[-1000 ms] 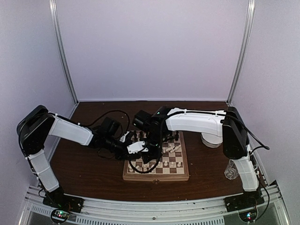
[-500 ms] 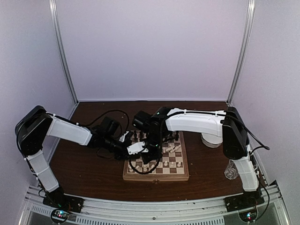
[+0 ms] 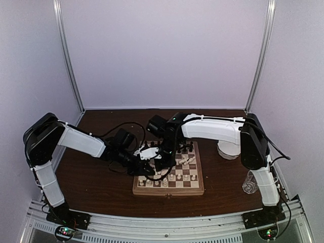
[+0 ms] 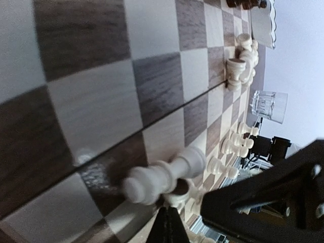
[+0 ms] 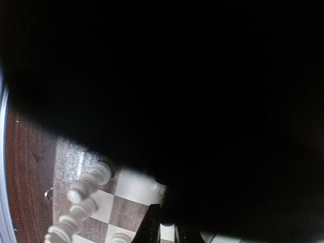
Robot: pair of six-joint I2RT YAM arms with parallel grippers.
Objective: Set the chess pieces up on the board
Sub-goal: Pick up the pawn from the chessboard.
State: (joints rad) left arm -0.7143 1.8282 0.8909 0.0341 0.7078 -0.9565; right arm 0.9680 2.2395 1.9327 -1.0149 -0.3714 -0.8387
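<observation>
The board (image 3: 169, 191) lies in the middle of the table, with cream pieces (image 3: 174, 178) along its near rows and dark pieces (image 3: 185, 148) at the back. My left gripper (image 3: 146, 169) is low over the board's left side. In the left wrist view its fingertips (image 4: 167, 225) meet in one dark point, just short of a blurred toppled cream piece (image 4: 162, 174) on the board (image 4: 91, 101). My right gripper (image 3: 163, 161) hangs over the same corner. In the right wrist view its fingers (image 5: 154, 228) stand narrowly apart above the board (image 5: 129, 210), and a black mass hides most of the view.
A white scalloped bowl (image 3: 228, 150) stands right of the board and a clear glass (image 3: 249, 183) sits at the near right. Several cream pieces (image 3: 188, 161) lie loose mid-board. The two arms and their cables crowd together over the board's left half.
My left arm has shifted only slightly over the board's left side. My right wrist has drawn slightly back.
</observation>
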